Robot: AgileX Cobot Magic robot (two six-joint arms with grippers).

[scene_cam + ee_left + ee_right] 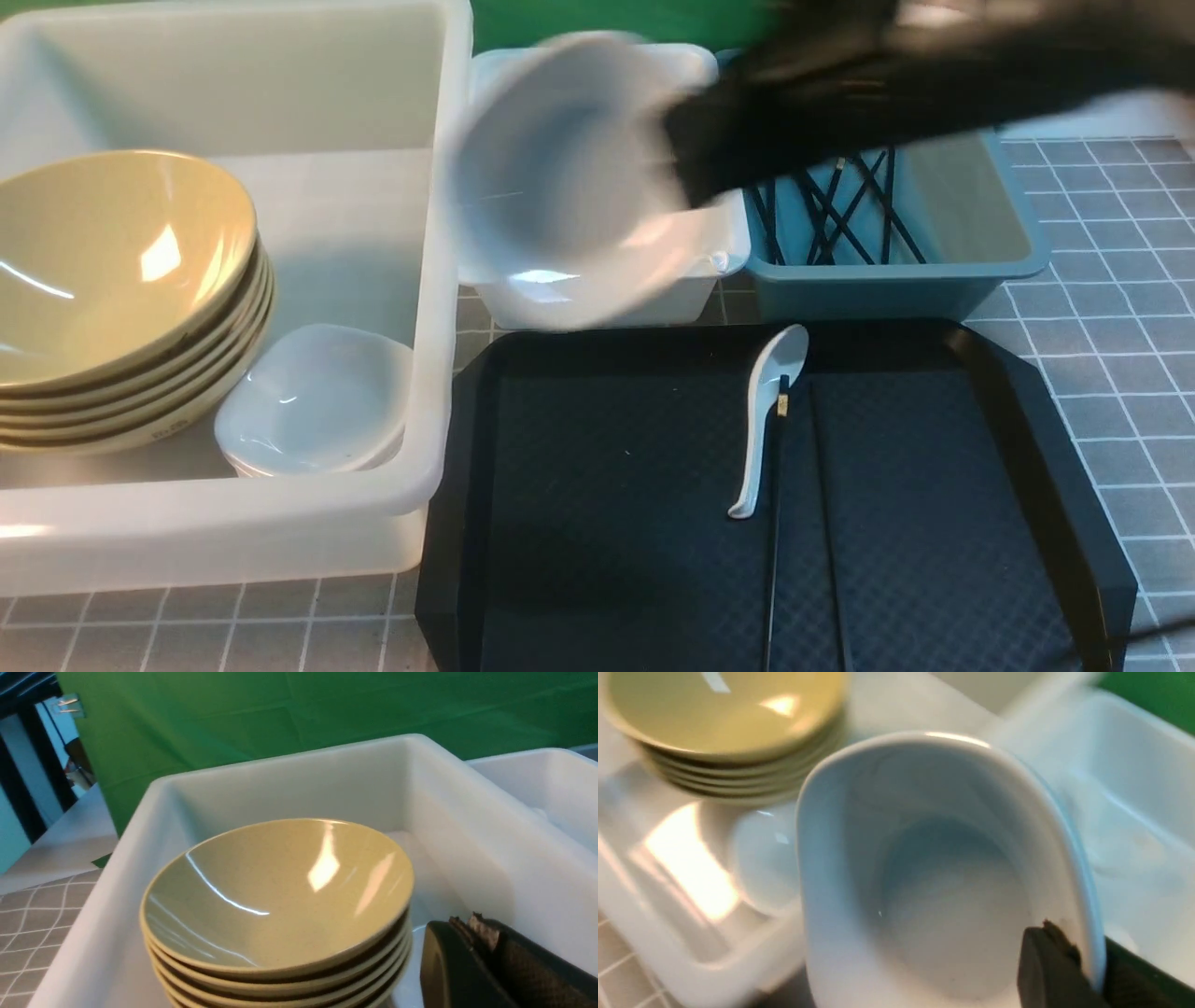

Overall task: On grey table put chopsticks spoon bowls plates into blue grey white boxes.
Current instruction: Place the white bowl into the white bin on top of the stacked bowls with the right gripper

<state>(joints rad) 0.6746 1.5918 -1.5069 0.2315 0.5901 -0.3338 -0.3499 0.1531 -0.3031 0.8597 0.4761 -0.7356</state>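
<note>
The right gripper (1090, 975) is clenched on the rim of a small white plate (560, 177), one finger inside the dish and the other behind it. The plate hangs in the air, tilted with its hollow facing the camera, in front of the white bin, next to the big whitish tub (439, 280). It is blurred in the front view.

Inside the tub, a stack of yellowish bowls (112, 271) sits against the left wall. More white plates (317, 401) are piled in the tub's near right corner, just beside the bowls.

The left gripper (469, 926) has its fingers pressed together with nothing between them. It hangs at the near side of the tub, close to the bowl stack.

The blue-grey bin (887, 289) stands at the far right of the grey table (1102, 308), just beside the white bin. Black chopsticks (840, 210) lie crossed inside it.

A black tray (607, 485) lies along the table's near edge. The white spoon (766, 420) rests close to the tray's far edge, scoop pointing away. A loose chopstick (775, 523) lies right alongside the spoon's handle and runs toward the tray's near edge.
</note>
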